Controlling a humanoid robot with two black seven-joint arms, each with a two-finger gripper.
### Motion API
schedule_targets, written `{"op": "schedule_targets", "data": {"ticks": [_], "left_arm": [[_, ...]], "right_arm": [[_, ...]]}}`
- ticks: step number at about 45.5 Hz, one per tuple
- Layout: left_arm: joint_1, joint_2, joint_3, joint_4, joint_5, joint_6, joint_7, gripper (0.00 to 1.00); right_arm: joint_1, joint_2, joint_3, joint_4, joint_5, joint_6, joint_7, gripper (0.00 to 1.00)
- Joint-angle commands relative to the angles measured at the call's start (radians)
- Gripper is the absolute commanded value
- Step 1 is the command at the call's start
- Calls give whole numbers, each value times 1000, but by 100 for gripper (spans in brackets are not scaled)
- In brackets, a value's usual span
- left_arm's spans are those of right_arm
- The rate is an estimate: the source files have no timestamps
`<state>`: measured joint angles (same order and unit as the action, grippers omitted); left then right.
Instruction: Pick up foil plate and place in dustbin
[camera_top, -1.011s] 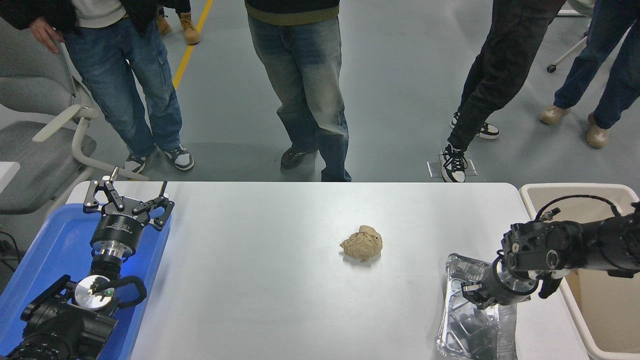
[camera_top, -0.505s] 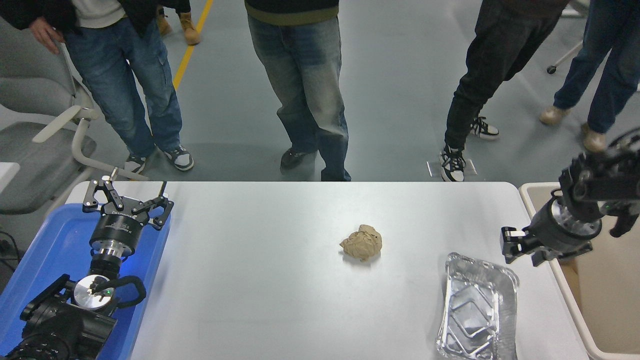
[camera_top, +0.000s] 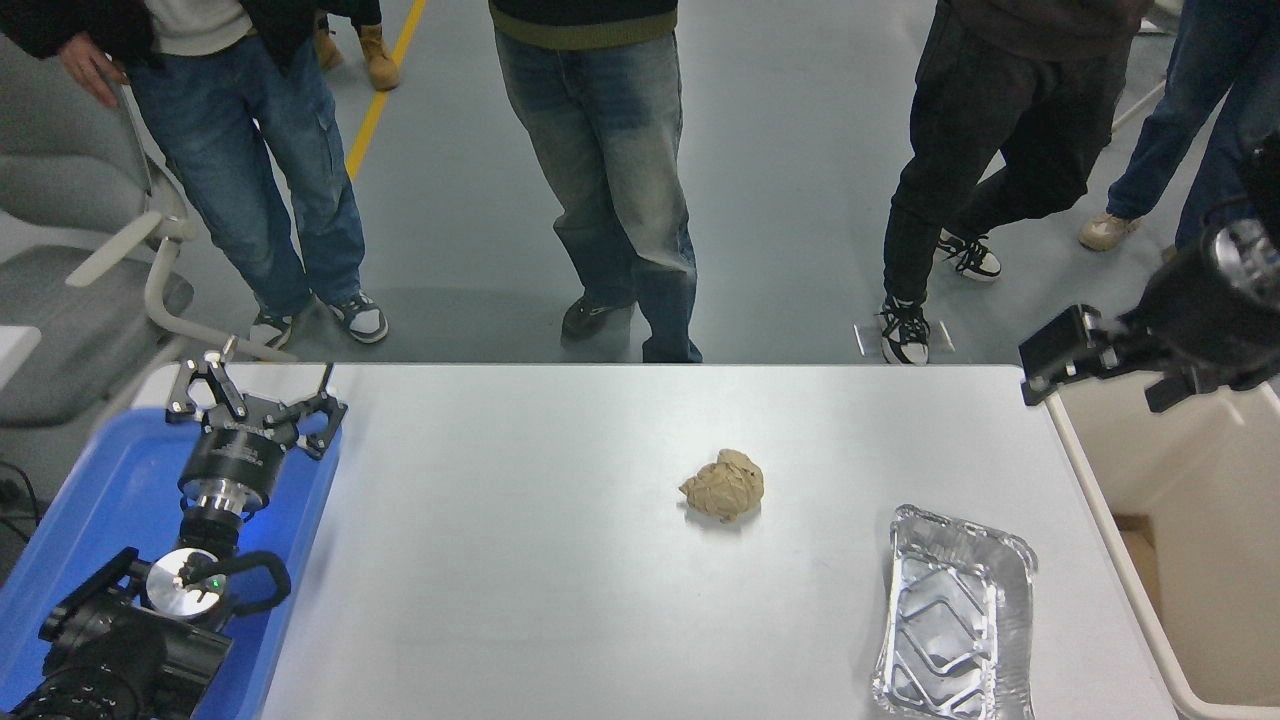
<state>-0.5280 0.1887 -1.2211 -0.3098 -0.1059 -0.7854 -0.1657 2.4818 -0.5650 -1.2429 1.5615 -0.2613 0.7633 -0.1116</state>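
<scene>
Your left arm sits parked at the lower left, its black links folded near the bottom corner and the wrist pointing away from the camera. The left gripper (camera_top: 257, 395) at its end has its 2 fingers (camera_top: 205, 385) spread wide apart, with nothing between them.

Your right arm comes in from the right edge, raised high and blurred, with the silver wrist ring near the picture's border. The right gripper (camera_top: 1085, 362) points almost straight down. 1 blocky fingertip (camera_top: 1058, 352) shows clearly at its leading end; the blur hides how its jaws stand. It carries nothing that you can see.
</scene>
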Motion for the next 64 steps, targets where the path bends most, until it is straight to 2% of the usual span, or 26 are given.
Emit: {"op": "schedule_targets", "data": {"ticks": [1, 22, 29, 35, 42, 46, 54, 64], "left_arm": [[-1, 0, 0, 0, 0, 0, 0, 99], [0, 0, -1, 1, 0, 0, -1, 99], [0, 0, 0, 0, 0, 0, -1, 99], [0, 0, -1, 0, 0, 0, -1, 99], [0, 0, 0, 0, 0, 0, -1, 99], [0, 0, 0, 0, 0, 0, -1, 99], [-1, 0, 0, 0, 2, 0, -1, 99], [-1, 0, 2, 0, 2, 0, 0, 99]], "right_arm": [[117, 27, -4, 44, 25, 22, -2, 100], [95, -1, -52, 138, 25, 22, -5, 100], [-84, -79, -81, 140, 10, 13, -3, 100], [-291, -122, -67, 117, -76, -162, -2, 100], [-565, -168, 52, 25, -190, -288, -3, 100], [-728, -170, 161, -49, -239, -332, -7, 100], [-1004, -153, 367, -178, -253, -341, -7, 100], [-1256, -90, 522, -339, -322, -377, -5, 100]]}}
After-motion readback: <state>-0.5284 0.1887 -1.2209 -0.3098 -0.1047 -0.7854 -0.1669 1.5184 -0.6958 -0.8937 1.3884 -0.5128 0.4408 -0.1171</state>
